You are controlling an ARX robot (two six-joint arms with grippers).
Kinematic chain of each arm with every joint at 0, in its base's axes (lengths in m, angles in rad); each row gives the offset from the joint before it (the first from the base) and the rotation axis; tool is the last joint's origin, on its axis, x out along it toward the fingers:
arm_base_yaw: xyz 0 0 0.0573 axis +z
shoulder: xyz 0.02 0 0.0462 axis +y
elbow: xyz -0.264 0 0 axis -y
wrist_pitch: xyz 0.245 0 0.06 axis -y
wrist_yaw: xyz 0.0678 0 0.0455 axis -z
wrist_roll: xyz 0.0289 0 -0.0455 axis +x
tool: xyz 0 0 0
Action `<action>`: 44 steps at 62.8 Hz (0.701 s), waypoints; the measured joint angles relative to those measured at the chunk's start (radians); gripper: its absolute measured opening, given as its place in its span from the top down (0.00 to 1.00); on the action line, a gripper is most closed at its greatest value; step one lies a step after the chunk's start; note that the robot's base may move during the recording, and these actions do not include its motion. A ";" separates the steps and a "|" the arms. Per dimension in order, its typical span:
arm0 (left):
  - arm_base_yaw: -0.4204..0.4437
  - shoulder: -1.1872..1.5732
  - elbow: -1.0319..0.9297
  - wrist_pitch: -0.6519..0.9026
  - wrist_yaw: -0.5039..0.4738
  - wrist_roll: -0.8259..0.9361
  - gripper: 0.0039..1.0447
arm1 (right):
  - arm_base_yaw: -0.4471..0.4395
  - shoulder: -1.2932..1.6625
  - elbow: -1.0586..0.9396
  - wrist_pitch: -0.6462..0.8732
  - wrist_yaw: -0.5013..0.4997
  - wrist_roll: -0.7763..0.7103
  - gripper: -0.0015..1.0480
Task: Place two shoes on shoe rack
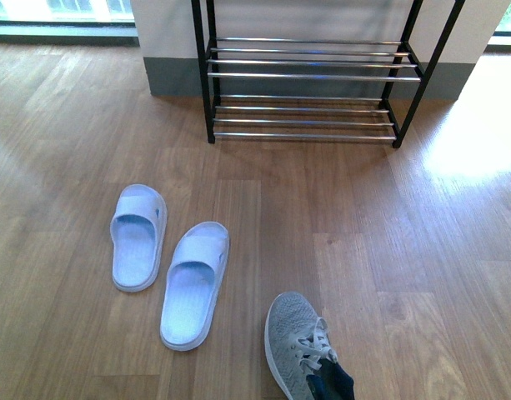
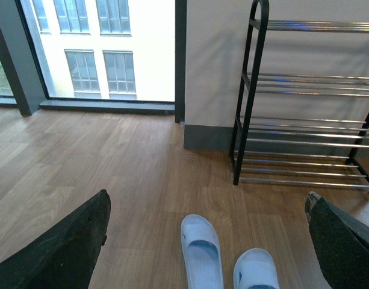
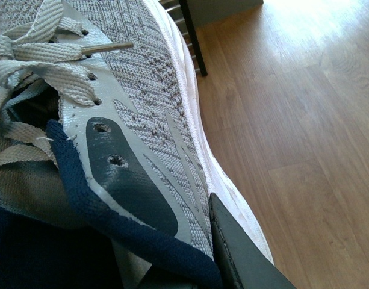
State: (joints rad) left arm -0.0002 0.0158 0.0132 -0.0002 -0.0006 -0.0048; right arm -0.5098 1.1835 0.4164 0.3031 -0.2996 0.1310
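Note:
One grey knit sneaker (image 1: 301, 350) with a white sole and navy lining lies on the wood floor at the near edge of the front view, toe toward the shoe rack (image 1: 305, 75). The right wrist view is filled by this sneaker (image 3: 142, 120). My right gripper (image 3: 196, 253) is shut on its collar; one dark finger (image 3: 244, 259) presses the outer side and the other is hidden inside. The left gripper (image 2: 207, 198) hangs open above the floor, holding nothing, facing the shoe rack (image 2: 304, 126). The rack's chrome bars are bare.
Two pale blue slippers (image 1: 138, 237) (image 1: 195, 283) lie side by side on the floor left of the sneaker, and they also show below the left gripper as slippers (image 2: 201, 253). A grey-skirted wall stands behind the rack. A window (image 2: 106, 48) is at the far left.

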 joint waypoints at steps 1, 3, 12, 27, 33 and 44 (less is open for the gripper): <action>0.000 0.000 0.000 0.000 0.000 0.000 0.09 | 0.000 0.000 -0.002 -0.001 0.000 0.000 0.99; 0.000 0.000 0.000 0.000 0.000 0.000 0.09 | 0.000 0.001 -0.005 -0.003 0.000 0.000 0.99; 0.000 0.000 0.000 0.000 0.000 0.000 0.09 | 0.000 0.001 -0.005 -0.003 -0.003 -0.005 0.99; 0.000 0.000 0.000 0.000 -0.002 0.000 0.09 | 0.002 0.001 -0.005 -0.003 -0.009 -0.006 0.99; 0.000 0.000 0.000 0.000 -0.002 0.000 0.09 | 0.002 0.001 -0.005 -0.003 -0.015 -0.007 0.99; 0.000 0.000 0.000 0.000 0.000 0.000 0.09 | 0.003 0.001 -0.005 -0.003 -0.007 -0.011 0.99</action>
State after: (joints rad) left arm -0.0002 0.0158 0.0132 -0.0002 -0.0010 -0.0048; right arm -0.5072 1.1843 0.4114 0.3004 -0.3065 0.1204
